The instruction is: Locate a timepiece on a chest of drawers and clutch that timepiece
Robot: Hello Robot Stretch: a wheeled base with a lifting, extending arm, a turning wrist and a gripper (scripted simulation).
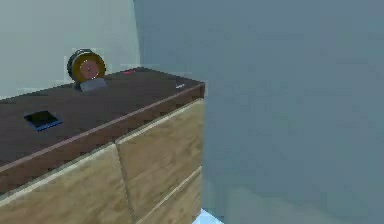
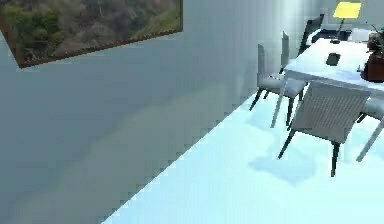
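A chest of drawers (image 1: 120, 160) with light wood fronts and a dark brown top fills the forward view's left and lower part. On its top, near the back wall, stands a small round clock (image 1: 88, 69) with a yellow rim, an orange-brown face and a grey base. A small flat dark object with a black face and a blue edge (image 1: 42, 120) lies on the top nearer the front left.
A grey-blue wall (image 1: 290, 90) stands right of the chest. In the arm side view a landscape painting (image 2: 90, 25) hangs on the wall. A white table (image 2: 345, 70) with several grey chairs (image 2: 325, 115) stands at the right, with a lamp (image 2: 347, 12) behind. Pale floor (image 2: 230, 180) lies between.
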